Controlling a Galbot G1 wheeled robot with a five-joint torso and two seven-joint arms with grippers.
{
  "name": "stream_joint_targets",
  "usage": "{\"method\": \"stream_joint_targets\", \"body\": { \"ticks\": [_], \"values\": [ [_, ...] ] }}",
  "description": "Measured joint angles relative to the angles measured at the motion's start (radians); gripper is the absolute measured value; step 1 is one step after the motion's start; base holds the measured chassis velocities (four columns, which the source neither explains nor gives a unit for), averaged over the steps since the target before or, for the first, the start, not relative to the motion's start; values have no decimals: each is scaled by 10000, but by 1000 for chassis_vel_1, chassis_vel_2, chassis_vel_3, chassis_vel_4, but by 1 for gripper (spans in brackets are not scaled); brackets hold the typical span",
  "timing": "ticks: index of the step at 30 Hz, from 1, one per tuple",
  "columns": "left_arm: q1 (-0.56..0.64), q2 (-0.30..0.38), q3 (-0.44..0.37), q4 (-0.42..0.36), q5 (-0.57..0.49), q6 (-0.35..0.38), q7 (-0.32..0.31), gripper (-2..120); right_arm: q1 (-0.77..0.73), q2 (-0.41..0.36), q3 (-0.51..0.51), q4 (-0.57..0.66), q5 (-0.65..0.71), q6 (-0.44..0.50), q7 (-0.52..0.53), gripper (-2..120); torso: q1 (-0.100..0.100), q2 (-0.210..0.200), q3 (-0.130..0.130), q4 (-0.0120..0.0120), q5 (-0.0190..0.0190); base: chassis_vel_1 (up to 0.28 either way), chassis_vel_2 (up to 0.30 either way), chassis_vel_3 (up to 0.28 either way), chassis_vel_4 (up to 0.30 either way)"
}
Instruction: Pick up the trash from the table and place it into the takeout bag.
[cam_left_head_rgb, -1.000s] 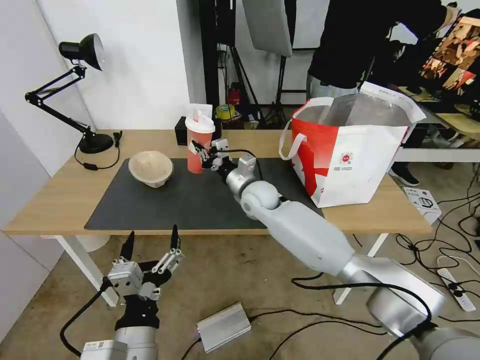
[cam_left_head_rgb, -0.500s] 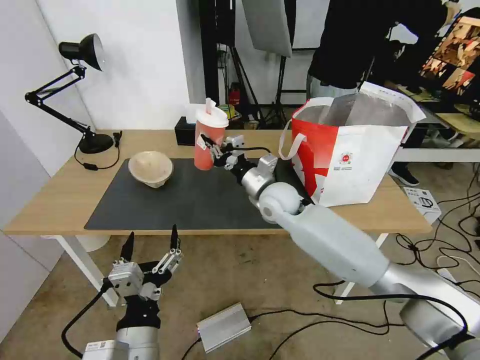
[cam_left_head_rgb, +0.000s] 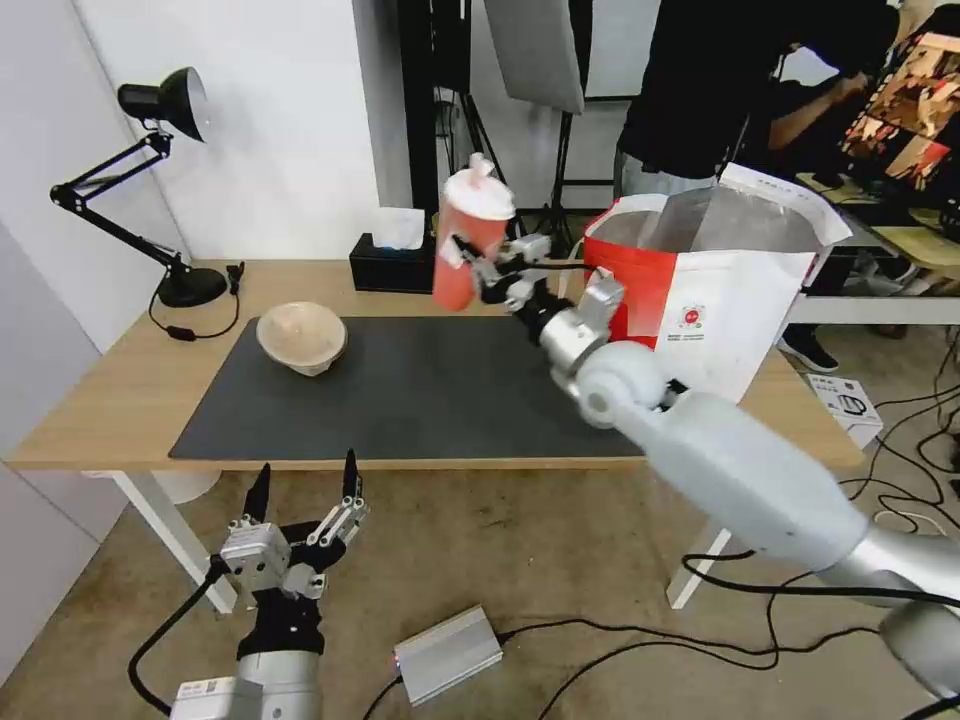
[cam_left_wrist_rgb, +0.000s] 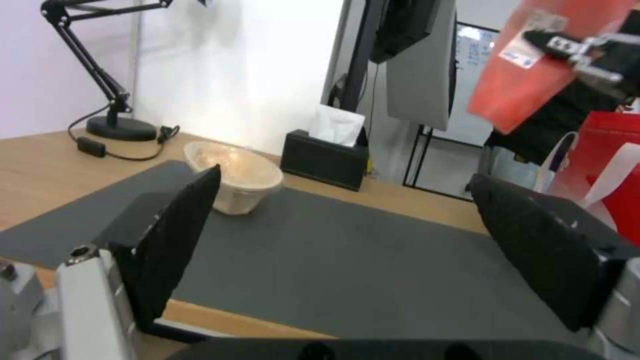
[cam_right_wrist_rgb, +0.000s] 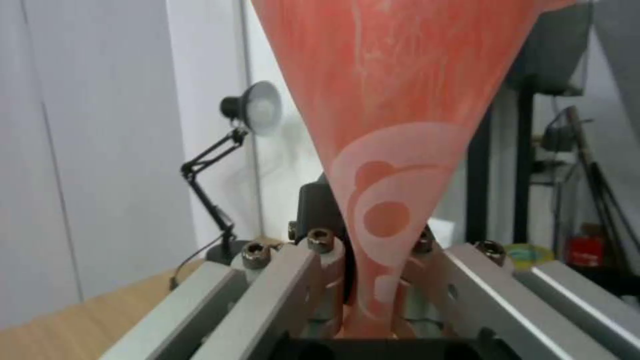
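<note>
My right gripper (cam_left_head_rgb: 480, 267) is shut on the red paper cup (cam_left_head_rgb: 466, 243) with its white lid, holding it tilted in the air above the table's back edge, just left of the takeout bag (cam_left_head_rgb: 700, 300). The right wrist view shows the cup (cam_right_wrist_rgb: 393, 130) squeezed between the fingers (cam_right_wrist_rgb: 313, 280). The beige pulp bowl (cam_left_head_rgb: 301, 337) rests on the left part of the dark mat (cam_left_head_rgb: 400, 400); it also shows in the left wrist view (cam_left_wrist_rgb: 233, 175). My left gripper (cam_left_head_rgb: 300, 500) hangs open in front of the table's front edge.
A black tissue box (cam_left_head_rgb: 392, 265) stands at the table's back edge and a black desk lamp (cam_left_head_rgb: 170, 180) at the far left. A person in black stands behind the bag. Cables and a silver box (cam_left_head_rgb: 447, 655) lie on the floor.
My right gripper has lifted the red cup off the mat and carried it up and right toward the bag, tilting it. The left arm has not moved.
</note>
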Motion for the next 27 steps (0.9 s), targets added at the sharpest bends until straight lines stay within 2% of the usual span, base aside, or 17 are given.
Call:
{"method": "stream_joint_targets", "body": {
  "ticks": [9,27],
  "values": [
    [-32,0,33,51,18,-26,0,100,304,-912,572,355,481,-191,-93,3,0,0,0,1,-1,0,0,0,0],
    [-125,66,178,144,-13,-33,1,100,771,-1894,1327,91,915,-778,38,3,0,-1,1,1,-1,0,0,0,0]
  ]
}}
